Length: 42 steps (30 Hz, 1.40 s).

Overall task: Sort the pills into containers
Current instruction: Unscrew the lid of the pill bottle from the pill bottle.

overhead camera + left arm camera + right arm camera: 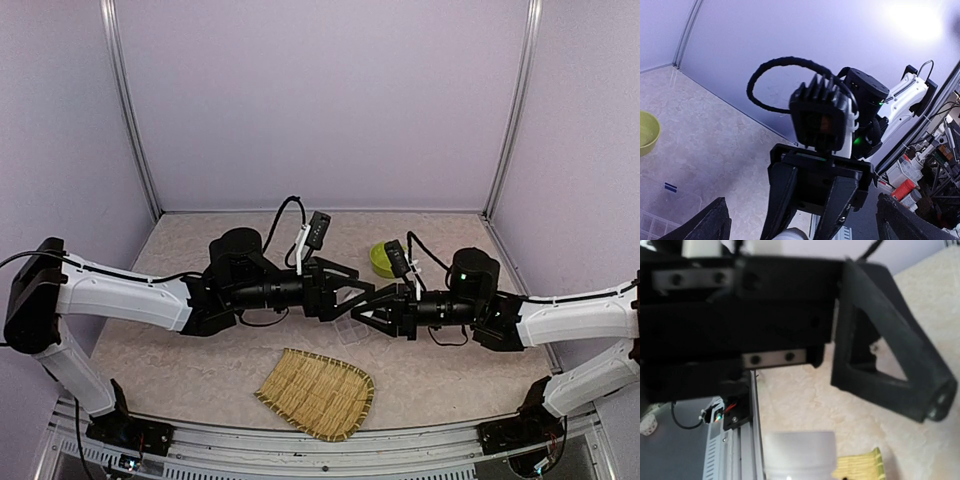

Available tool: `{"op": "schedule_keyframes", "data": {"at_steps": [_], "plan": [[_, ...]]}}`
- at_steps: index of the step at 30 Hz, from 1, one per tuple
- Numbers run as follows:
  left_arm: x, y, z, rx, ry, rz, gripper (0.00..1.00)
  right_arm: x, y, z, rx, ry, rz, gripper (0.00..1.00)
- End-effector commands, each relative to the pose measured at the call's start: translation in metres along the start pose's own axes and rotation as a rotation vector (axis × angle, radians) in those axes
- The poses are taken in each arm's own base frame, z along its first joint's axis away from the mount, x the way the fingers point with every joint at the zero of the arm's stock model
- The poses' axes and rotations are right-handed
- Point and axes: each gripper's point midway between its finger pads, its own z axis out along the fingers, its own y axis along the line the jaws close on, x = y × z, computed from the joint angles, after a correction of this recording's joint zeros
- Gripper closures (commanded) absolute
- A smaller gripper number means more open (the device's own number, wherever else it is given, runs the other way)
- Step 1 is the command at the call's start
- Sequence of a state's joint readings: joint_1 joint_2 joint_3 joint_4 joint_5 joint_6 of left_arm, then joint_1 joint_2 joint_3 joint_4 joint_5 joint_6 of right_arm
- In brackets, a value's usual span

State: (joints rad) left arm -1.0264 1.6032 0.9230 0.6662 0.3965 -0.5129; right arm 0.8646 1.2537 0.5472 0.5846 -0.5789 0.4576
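Pale lilac walls close round a beige speckled desk (200, 360), and both arms reach in to meet above its middle. The left hand (352, 292) is spread wide: in its wrist view its black fingers (715, 222) sit far apart at the bottom corners, with the right hand's fingers and what they hold between them. The right hand (372, 312) faces it nose to nose and looks pinched on a white plastic cylinder (799, 455).

Just below the two hands the flat clear plastic organiser box (348, 332) lies on the desk, a small blue mark (670, 187) on it. Its compartments are too small and blurred to tell what they hold. Behind the hands stands a round lime-green bowl (381, 260); I cannot tell its contents. Near the front edge lies a woven bamboo tray (316, 393), apart from the box.
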Motion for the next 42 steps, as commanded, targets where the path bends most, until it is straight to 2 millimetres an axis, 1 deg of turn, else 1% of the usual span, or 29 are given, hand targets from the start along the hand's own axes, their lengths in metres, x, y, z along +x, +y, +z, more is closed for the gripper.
{"op": "schedule_keyframes", "data": {"at_steps": [1,7,10,15,23,33,38,42], "plan": [[-0.008,-0.02,0.005,0.093,-0.02,0.029,0.02,-0.019,0.006,0.007,-0.021,-0.058,0.015,0.79],[-0.004,-0.023,0.003,0.103,-0.01,0.033,0.07,-0.023,0.004,0.004,-0.003,-0.083,0.018,0.79],[-0.003,-0.026,0.003,0.113,-0.009,0.037,0.12,-0.024,-0.005,0.003,0.049,-0.091,0.031,0.79],[-0.002,-0.025,0.0,0.101,-0.011,0.042,0.19,-0.02,-0.02,0.0,0.134,-0.093,0.053,0.79],[-0.002,-0.026,-0.004,0.095,-0.009,0.046,0.25,-0.023,-0.029,-0.012,0.2,-0.116,0.061,0.79],[-0.008,-0.03,-0.009,0.088,-0.018,0.066,0.26,-0.029,-0.042,-0.028,0.269,-0.128,0.059,0.8],[-0.009,-0.028,-0.01,0.071,-0.02,0.068,0.26,-0.033,-0.041,-0.031,0.271,-0.131,0.045,0.8],[-0.008,-0.023,-0.01,0.048,-0.017,0.061,0.25,-0.04,-0.039,-0.035,0.276,-0.145,0.021,0.8]]}}
